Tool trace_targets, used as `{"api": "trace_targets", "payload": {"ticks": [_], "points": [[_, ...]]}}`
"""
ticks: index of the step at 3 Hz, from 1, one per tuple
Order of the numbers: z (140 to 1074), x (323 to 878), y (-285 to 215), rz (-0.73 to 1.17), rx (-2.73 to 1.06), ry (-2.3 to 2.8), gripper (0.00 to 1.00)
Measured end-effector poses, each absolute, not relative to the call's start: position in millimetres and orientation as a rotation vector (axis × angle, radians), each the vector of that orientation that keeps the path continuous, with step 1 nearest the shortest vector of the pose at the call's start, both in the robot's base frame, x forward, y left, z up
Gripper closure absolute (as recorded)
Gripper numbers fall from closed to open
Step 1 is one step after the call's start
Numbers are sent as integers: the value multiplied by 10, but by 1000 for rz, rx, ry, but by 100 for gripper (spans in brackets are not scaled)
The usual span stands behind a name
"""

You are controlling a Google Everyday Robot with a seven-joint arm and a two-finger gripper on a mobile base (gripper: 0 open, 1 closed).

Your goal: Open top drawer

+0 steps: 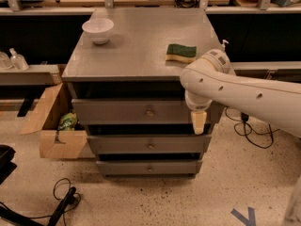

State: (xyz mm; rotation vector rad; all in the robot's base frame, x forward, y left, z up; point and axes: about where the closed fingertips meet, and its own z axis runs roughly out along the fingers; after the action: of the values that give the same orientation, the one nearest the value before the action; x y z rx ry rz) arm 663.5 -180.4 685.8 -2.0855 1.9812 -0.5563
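The grey cabinet has three drawers. The top drawer is the widest, with a small round knob at its centre, and its front looks closed under the tabletop. My gripper hangs pointing down in front of the right end of the top drawer's front, about a hand's width right of the knob. The white arm comes in from the right and hides the drawer's right edge.
Two narrower drawers sit below. A white bowl and a green-yellow sponge lie on the cabinet top. An open cardboard box stands at the left. Black cables lie on the floor, and more at the right.
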Motion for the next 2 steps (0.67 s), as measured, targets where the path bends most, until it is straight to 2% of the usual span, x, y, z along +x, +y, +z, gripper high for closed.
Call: {"api": "trace_targets", "payload": {"ticks": [1, 2], "points": [[6785, 6658, -1969, -577, -2066, 2045, 0], [6661, 6615, -2086, -561, -2035, 2096, 14]]}}
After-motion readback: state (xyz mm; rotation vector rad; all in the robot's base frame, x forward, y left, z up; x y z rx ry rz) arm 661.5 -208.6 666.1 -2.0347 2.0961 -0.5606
